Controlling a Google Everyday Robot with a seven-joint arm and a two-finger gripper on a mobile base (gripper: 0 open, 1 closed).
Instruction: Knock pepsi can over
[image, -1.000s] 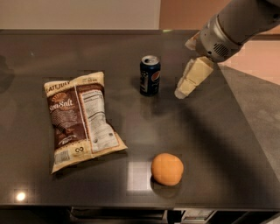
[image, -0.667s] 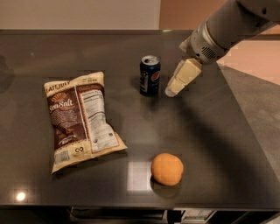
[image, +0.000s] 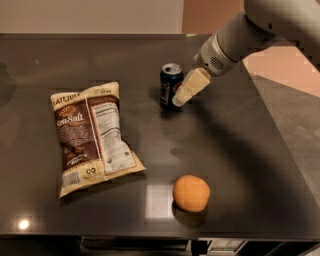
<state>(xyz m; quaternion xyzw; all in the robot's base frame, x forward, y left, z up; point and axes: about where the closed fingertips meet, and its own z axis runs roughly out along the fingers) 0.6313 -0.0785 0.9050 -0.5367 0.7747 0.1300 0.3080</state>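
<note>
The pepsi can (image: 169, 86), dark navy with a silver top, stands upright on the dark table (image: 240, 145) near the back middle. My gripper (image: 179, 100) comes in from the upper right on a white arm. Its cream-coloured fingers (image: 191, 86) point down-left and their tips are in front of the can's right part, at about its lower half.
A brown and cream chip bag (image: 90, 135) lies flat to the left of the can. An orange (image: 191, 193) sits near the table's front edge. The table's right edge runs diagonally at the right, with floor beyond it.
My gripper has moved left toward the can, from a clear gap to its right to being in front of its right part. The can still stands upright in the same place.
</note>
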